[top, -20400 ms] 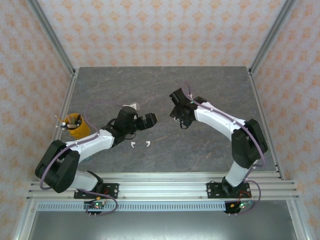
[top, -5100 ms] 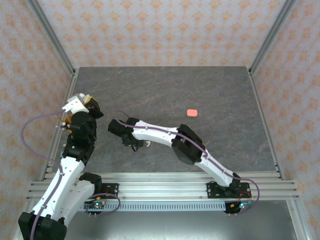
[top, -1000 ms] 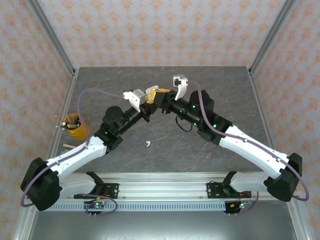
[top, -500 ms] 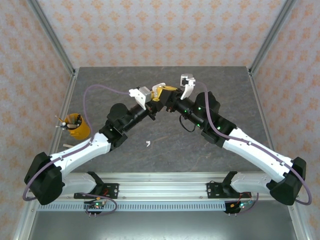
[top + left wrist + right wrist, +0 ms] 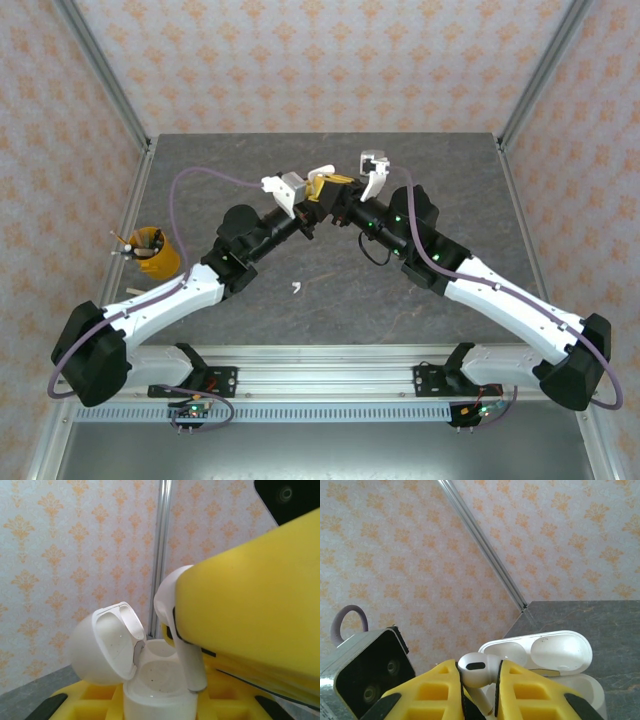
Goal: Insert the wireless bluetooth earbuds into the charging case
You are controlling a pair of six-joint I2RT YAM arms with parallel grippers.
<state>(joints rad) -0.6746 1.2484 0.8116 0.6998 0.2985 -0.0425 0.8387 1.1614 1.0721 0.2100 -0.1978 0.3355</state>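
I see left pincer (image 5: pixel 161 702) clamping open case (image 5: pixel 152 680), lid (image 5: pixel 107 647) tipped toward 9 o'clock. Right pincer (image 5: pixel 480 692) pinches white earbud (image 5: pixel 476 670), stem down at case mouth; can't tell if seated. Second earbud (image 5: pixel 296 289) lies on desk (image 5: pixel 450 180), 6 o'clock of pincers.

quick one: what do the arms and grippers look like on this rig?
Left arm and right arm: white link shells, black joints, a purple cable looping along each. Left gripper and right gripper: black bodies, yellow fingers with moulded rectangular pockets. Small green lights on the right arm.
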